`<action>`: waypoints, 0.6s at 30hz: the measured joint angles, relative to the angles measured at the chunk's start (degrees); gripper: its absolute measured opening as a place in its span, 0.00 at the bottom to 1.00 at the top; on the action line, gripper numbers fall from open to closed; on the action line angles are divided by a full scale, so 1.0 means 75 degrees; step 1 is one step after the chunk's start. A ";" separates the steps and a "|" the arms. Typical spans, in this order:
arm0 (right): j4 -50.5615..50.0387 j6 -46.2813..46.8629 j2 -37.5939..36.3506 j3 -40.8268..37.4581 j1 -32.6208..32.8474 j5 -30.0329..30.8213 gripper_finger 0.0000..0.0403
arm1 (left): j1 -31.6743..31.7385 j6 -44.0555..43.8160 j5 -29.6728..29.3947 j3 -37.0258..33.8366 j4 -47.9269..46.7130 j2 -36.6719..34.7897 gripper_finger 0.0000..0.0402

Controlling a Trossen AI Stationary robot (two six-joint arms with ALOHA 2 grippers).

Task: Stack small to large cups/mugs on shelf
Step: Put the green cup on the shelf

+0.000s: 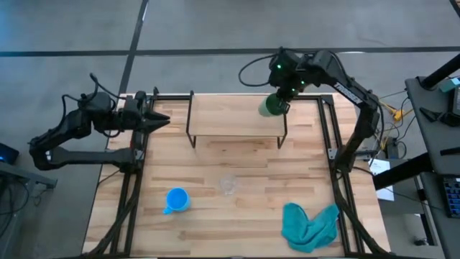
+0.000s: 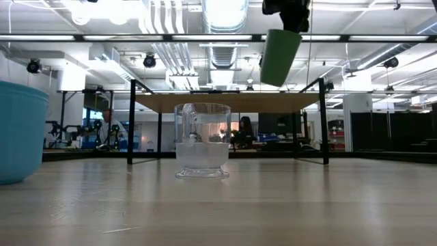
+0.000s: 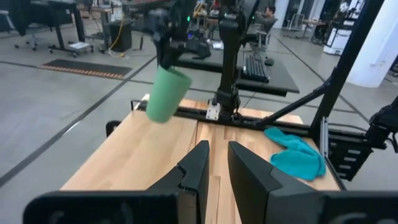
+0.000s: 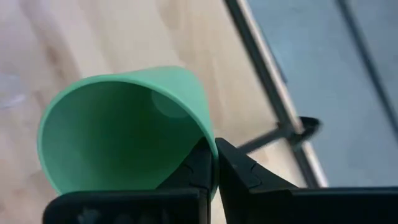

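Observation:
My right gripper (image 1: pixel 282 92) is shut on the green cup (image 1: pixel 273 106), which hangs over the right end of the shelf (image 1: pixel 237 119). In the low view the green cup (image 2: pixel 278 57) floats above the shelf's top board (image 2: pixel 225 102). The clear glass cup (image 1: pixel 228 185) stands on its base mid-table. The blue mug (image 1: pixel 177 200) stands to its left, nearer the near edge. My left gripper (image 1: pixel 164 119) waits slightly open at the table's left far corner. Its wrist view shows the green cup (image 3: pixel 166 93) beyond its fingers. My right gripper pinches the green cup's rim (image 4: pixel 208 138), one finger (image 4: pixel 198 163) inside the mouth and the other outside the wall. The fingers come from above, pointing down. The cup is lifted clear and hangs below them, mouth up and tilted, its base (image 2: pixel 273 82) above the shelf board.
A crumpled teal cloth (image 1: pixel 310 224) lies near the table's near right corner. Black frame rails (image 1: pixel 334 144) run along the table's left and right sides. The shelf's thin black legs (image 2: pixel 130 123) stand behind the glass cup (image 2: pixel 202 149). Bare tabletop lies between shelf and cups.

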 joint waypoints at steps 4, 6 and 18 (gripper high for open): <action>0.0005 -0.0049 0.0326 -0.0002 -0.0114 -0.0072 0.02 | 0.0000 0.0001 0.0000 0.0162 0.0160 0.0199 0.11; 0.0006 -0.0035 0.0436 -0.0009 -0.0117 -0.0168 0.02 | 0.0001 0.0001 0.0000 0.0305 0.0176 0.0301 0.11; 0.0000 0.0452 0.0233 0.0009 -0.0111 -0.0728 0.02 | 0.0012 0.0033 -0.1112 0.1386 0.0142 0.0674 0.11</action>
